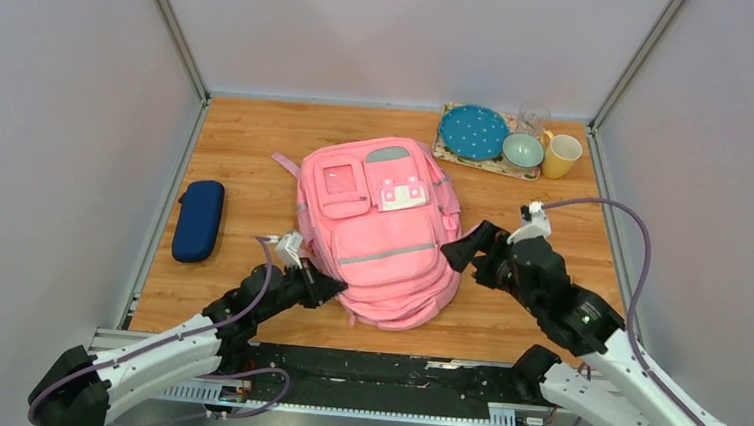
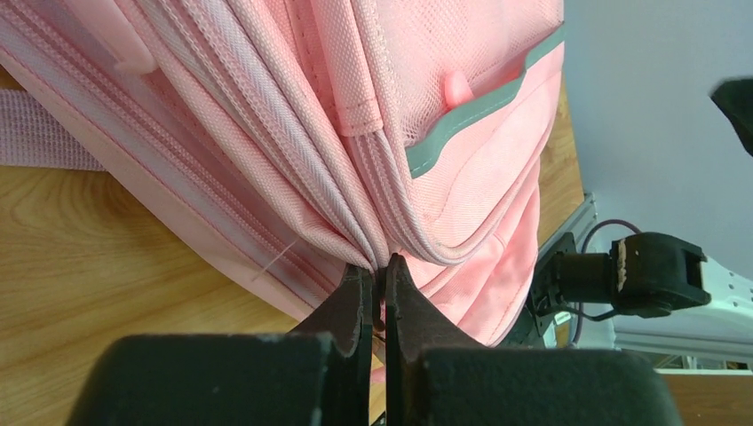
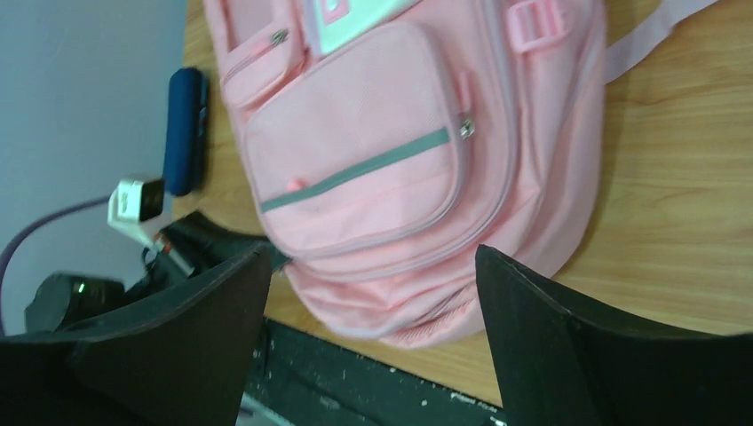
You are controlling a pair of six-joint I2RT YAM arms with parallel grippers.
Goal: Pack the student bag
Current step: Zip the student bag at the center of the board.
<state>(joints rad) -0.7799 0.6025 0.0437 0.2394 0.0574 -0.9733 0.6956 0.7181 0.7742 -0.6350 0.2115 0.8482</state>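
The pink student bag (image 1: 382, 233) lies flat on the wooden table with its front pockets and grey strip facing up. My left gripper (image 1: 332, 290) is at its near left edge and is shut on a fold of the bag's side seam (image 2: 377, 257). My right gripper (image 1: 461, 249) is open and empty, hovering just above the bag's right side; the bag (image 3: 373, 177) fills its wrist view between the spread fingers (image 3: 533, 319).
A navy blue zip case (image 1: 198, 220) lies at the left edge, also in the right wrist view (image 3: 185, 129). At the back right stands a tray (image 1: 448, 150) with a blue plate (image 1: 473, 131), a bowl (image 1: 523, 150), a glass (image 1: 534, 118) and a yellow mug (image 1: 560, 156).
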